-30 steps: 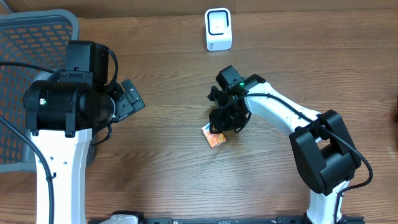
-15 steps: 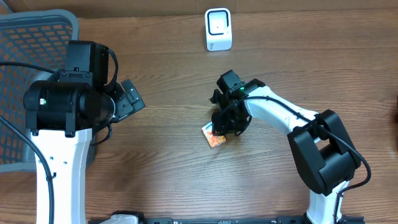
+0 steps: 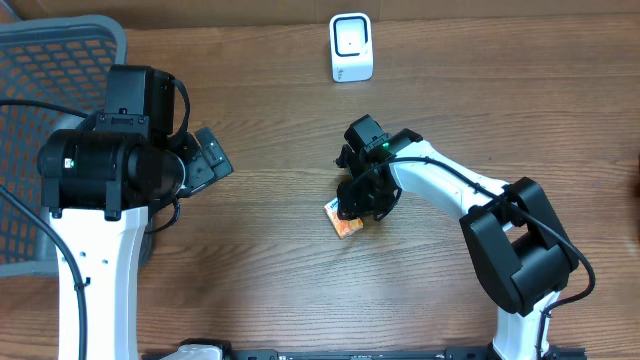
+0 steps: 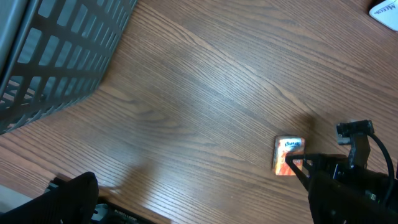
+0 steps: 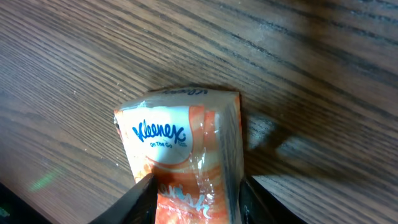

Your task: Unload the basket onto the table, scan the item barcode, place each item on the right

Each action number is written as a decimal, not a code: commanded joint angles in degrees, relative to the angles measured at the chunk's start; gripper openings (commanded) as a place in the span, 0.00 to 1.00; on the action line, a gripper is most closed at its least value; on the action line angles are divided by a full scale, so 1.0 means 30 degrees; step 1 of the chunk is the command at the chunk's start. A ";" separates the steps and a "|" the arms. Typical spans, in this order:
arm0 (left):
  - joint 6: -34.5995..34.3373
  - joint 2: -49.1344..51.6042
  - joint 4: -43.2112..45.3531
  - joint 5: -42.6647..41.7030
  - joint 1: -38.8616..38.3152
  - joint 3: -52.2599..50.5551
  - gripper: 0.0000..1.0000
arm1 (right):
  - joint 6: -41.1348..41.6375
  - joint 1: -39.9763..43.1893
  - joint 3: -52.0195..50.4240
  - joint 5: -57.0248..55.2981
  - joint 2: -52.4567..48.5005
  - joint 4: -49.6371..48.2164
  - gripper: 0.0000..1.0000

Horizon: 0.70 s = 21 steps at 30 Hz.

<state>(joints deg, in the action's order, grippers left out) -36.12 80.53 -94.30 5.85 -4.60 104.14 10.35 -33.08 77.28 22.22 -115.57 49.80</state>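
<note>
The tissue pack (image 5: 180,143) is orange and white with blue lettering, the table (image 3: 280,300) brown wood-grain.

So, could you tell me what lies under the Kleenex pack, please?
Only the wooden table shows beneath the Kleenex pack; its underside, and any barcode there, is hidden.

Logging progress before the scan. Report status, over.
Left gripper open, empty. Right gripper closing on Kleenex pack on table. Nothing between pack and scanner.
</note>
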 commanded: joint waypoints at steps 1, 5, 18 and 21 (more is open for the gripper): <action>-0.0393 0.0015 0.0015 0.0240 0.0102 -0.0073 1.00 | 0.0270 -0.0044 -0.0539 -0.0044 0.0138 -0.0444 0.41; -0.0393 0.0015 0.0015 0.0240 0.0102 -0.0073 0.99 | 0.0656 -0.0044 -0.1173 -0.0029 0.0138 -0.1035 0.39; -0.0393 0.0015 0.0015 0.0240 0.0102 -0.0073 1.00 | 0.1137 0.0729 -0.0452 0.1800 0.0146 -0.1078 0.04; -0.0393 0.0015 0.0015 0.0240 0.0102 -0.0073 1.00 | 0.1122 0.1348 0.0015 0.3337 0.0146 -0.1093 0.04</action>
<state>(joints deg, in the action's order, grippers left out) -36.12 80.53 -94.30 5.85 -4.60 104.14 13.52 -31.03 74.98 27.59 -115.46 46.72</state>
